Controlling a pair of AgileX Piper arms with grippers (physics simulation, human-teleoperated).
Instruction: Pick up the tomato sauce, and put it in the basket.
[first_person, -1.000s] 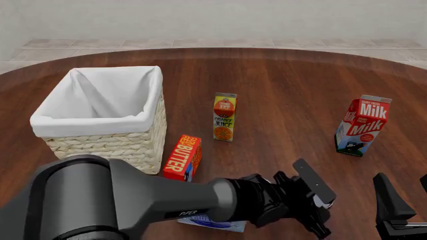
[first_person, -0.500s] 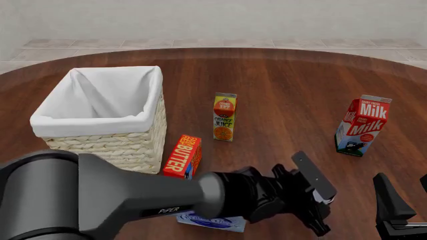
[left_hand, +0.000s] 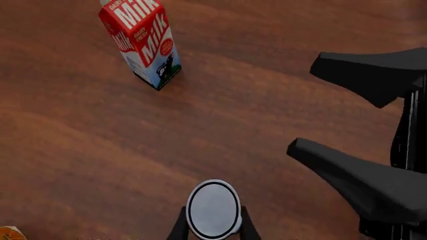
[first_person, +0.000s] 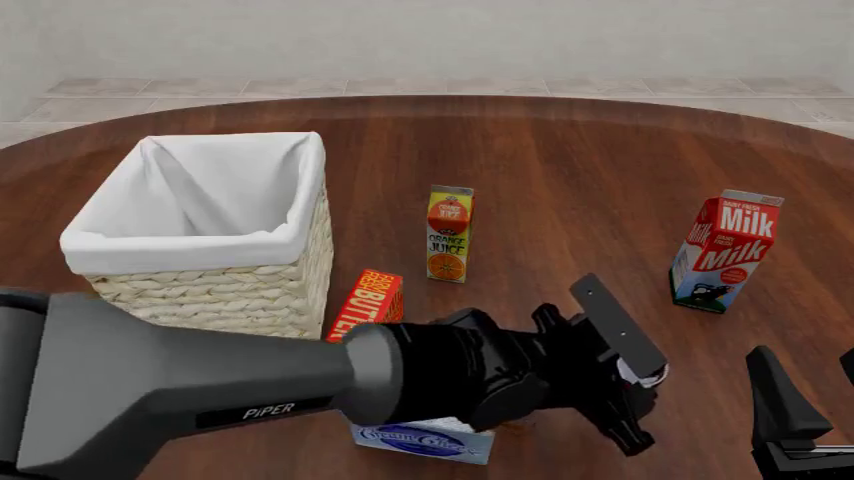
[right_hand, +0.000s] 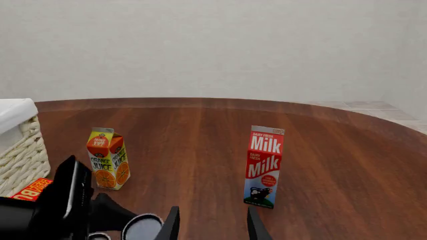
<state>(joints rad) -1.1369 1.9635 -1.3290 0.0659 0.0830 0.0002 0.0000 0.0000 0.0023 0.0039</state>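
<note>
The tomato sauce (left_hand: 213, 209) shows its pale round top in the left wrist view, pinched between the two fingers of my left gripper (left_hand: 213, 229), which is shut on it. In the front view the big dark left arm hides most of the can; only a red and white sliver (first_person: 650, 377) shows at the left gripper (first_person: 638, 388). The can's top (right_hand: 141, 228) also shows in the right wrist view. The basket (first_person: 278, 285) stands at the far left, white-lined. My right gripper (right_hand: 212, 227) is open with nothing in it, low at the front right (first_person: 787, 420).
A milk carton (first_person: 725, 250) stands upright at the right. An orange juice carton (first_person: 450, 235) stands mid-table, with a red butter box (first_person: 367, 305) beside the basket. A cream cheese box (first_person: 420, 440) lies under the left arm. The right gripper's fingers (left_hand: 373, 75) are near the can.
The left gripper has risen and shifted a little away from the camera with the can, uncovering more of the cream cheese box. The right arm has not moved.
</note>
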